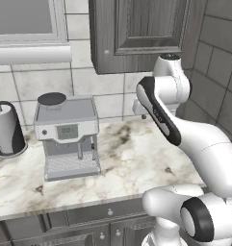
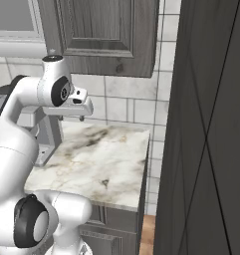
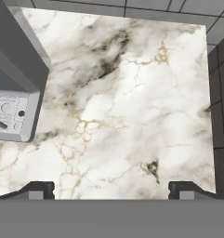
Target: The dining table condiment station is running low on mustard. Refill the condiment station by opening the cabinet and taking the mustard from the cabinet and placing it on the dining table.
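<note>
Your fingers [image 3: 111, 188]: spread wide, released, hanging over the bare marbled tabletop [image 3: 132, 107]. Cabinet [image 1: 141, 33]: on the far wall above, door shut. Coffee machine [image 1: 67, 137]: left on the tabletop.

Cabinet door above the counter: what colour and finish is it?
Dark grey wood grain with a recessed panel; the cabinet shows best in the left base view.

The marbled surface [image 3: 132, 107] lies bare from the coffee machine [image 1: 67, 137] across to the tiled side wall [image 1: 218, 77], leaving open room there. The closed cabinet [image 1: 136, 33] hangs above, and a tall dark panel [image 2: 206, 129] walls off the right end.
</note>
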### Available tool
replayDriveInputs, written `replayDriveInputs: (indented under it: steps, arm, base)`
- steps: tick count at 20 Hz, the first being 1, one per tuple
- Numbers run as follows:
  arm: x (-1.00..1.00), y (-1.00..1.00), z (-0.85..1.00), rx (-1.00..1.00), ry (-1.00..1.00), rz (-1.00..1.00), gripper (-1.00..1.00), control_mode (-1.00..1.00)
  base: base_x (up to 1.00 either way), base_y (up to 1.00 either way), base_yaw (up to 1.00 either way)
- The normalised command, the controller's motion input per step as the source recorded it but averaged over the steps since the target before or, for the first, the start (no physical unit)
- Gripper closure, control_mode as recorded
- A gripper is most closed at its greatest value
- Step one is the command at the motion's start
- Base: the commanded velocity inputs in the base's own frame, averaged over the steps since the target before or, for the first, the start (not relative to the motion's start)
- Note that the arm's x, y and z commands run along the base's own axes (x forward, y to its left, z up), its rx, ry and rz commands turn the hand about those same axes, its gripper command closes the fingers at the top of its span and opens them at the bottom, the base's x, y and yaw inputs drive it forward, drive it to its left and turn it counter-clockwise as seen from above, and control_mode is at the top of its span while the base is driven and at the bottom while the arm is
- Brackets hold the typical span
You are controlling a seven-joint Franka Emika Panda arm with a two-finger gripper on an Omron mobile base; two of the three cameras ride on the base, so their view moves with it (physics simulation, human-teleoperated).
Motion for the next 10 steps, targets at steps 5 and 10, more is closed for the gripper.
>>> replayDriveInputs:
  steps: [5, 10]
  arm:
    - [0.0, 0.0, 0.0, 0.0, 0.0, 0.0, -1.0, -1.0]
    - [-0.08, -0.03, 0.0, 0.0, -0.06, 0.01, -1.0, -1.0]
  base:
    - [0.0, 0.0, 0.0]
    - [0.0, 0.0, 0.0]
